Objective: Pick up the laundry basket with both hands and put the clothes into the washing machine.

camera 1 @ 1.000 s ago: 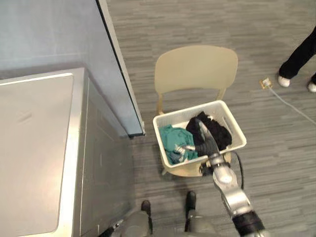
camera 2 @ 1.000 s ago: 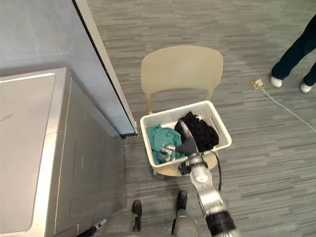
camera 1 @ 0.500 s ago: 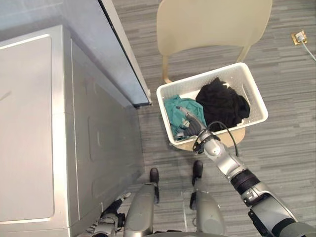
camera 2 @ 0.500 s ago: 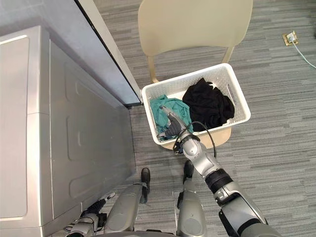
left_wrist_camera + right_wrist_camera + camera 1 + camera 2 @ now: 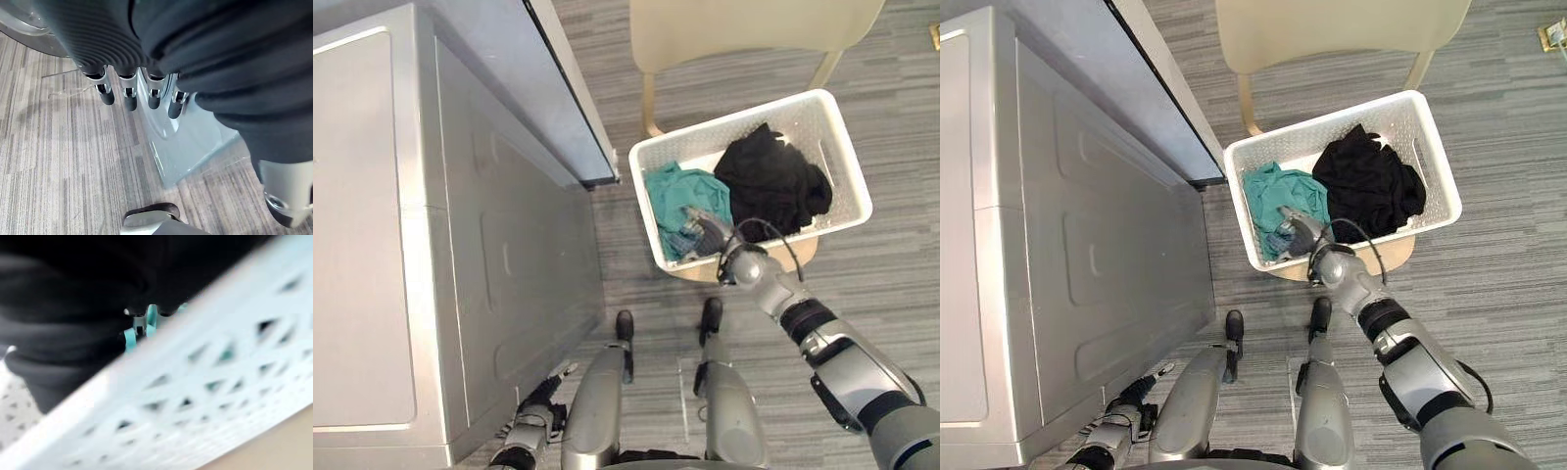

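Washing machine (image 5: 460,245): stood left. Chair (image 5: 754,29): carried laundry basket (image 5: 850,157), long axis left to right, holding black garment (image 5: 769,181) and teal garment (image 5: 680,191). Right robot hand (image 5: 705,235): lay at near rim, grip unreadable. Left robot hand (image 5: 127,95): hung slack, well apart, near-left.

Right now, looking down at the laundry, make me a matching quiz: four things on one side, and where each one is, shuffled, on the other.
Things:
1. teal garment
2. black garment
3. white laundry basket
4. left hand

Places:
A. on the seat of the beige chair
B. hanging low by the front of the washing machine, holding nothing
C. in the basket, at the end nearer the washing machine
D. in the basket, at the end away from the washing machine

Pairs: 1-C, 2-D, 3-A, 4-B.
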Motion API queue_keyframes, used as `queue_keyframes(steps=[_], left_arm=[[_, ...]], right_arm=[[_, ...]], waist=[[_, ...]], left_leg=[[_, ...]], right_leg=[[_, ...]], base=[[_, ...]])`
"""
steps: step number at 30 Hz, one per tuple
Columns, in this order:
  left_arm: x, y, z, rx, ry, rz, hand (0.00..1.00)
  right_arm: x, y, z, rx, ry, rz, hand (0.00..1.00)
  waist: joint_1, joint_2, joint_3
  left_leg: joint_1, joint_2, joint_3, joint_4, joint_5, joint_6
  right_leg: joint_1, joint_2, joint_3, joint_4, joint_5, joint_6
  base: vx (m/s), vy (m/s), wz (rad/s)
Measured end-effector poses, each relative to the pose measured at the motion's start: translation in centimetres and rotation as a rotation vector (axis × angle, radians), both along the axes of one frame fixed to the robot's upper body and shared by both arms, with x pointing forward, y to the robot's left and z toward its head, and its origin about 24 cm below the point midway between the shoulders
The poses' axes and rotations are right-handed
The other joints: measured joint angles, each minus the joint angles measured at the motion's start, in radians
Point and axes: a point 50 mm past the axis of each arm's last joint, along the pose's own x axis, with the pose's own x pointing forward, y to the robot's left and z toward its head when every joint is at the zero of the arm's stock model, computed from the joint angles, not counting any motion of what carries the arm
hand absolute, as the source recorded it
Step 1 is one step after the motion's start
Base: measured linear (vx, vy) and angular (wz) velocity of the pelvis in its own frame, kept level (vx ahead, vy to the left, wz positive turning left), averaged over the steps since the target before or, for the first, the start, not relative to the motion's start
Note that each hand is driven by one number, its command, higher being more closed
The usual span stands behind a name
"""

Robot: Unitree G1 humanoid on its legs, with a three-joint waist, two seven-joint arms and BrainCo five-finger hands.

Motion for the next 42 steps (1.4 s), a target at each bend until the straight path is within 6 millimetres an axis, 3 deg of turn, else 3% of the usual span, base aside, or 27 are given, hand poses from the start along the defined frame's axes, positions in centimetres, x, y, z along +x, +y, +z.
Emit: queue_keyframes(steps=[3, 10, 22, 36, 40, 42], left_arm=[[0.2, 0.0, 0.1, -0.003, -0.005, 0.005, 0.00], [-0.1, 0.1, 0.0, 0.007, 0.010, 0.016, 0.00], [0.0, 0.3, 0.1, 0.019, -0.003, 0.030, 0.00], [0.8, 0.2, 0.7, 0.019, -0.049, 0.028, 0.00], [1.4, 0.1, 1.0, 0.018, -0.070, 0.023, 0.00], [1.9, -0.1, 1.2, 0.014, -0.085, 0.016, 0.00]], right_arm=[[0.2, -0.3, 1.7, 0.054, -0.071, -0.027, 0.00], [-0.8, 1.3, 4.9, 0.120, -0.238, 0.050, 0.00], [-1.1, 2.0, 5.9, 0.131, -0.293, 0.074, 0.00], [2.0, 0.8, 7.7, 0.054, -0.265, -0.031, 0.00], [2.5, -0.1, 7.2, 0.015, -0.230, -0.075, 0.00], [2.7, -0.4, 6.5, -0.026, -0.198, -0.088, 0.00]], waist=[[-0.001, 0.000, 0.011], [-0.002, -0.001, 0.012], [-0.003, -0.015, 0.020], [0.001, -0.017, 0.021], [0.004, -0.017, 0.021], [0.021, -0.016, 0.021]], left_leg=[[0.000, -0.001, 0.004, -0.007, 0.002, 0.001], [-0.001, 0.001, 0.014, -0.023, 0.004, 0.001], [-0.015, 0.002, 0.037, -0.024, 0.004, 0.001], [-0.074, 0.001, 0.019, -0.033, 0.019, 0.000], [-0.087, 0.000, -0.001, -0.032, 0.025, 0.000], [-0.093, 0.001, -0.002, -0.032, 0.027, 0.000]], right_leg=[[-0.005, 0.000, 0.002, -0.002, 0.001, -0.002], [-0.011, 0.003, 0.009, -0.019, 0.006, -0.008], [-0.039, 0.003, 0.029, -0.019, 0.013, -0.017], [-0.094, 0.006, 0.014, -0.019, 0.029, -0.036], [-0.097, 0.006, -0.001, -0.019, 0.034, -0.037], [-0.105, 0.007, -0.001, -0.019, 0.045, -0.041]], base=[[0.00, 0.000, 0.00], [0.01, -0.007, -0.04], [0.00, -0.001, -0.05], [0.00, -0.002, 0.02], [0.00, -0.009, 0.11], [0.00, 0.000, 0.00]])
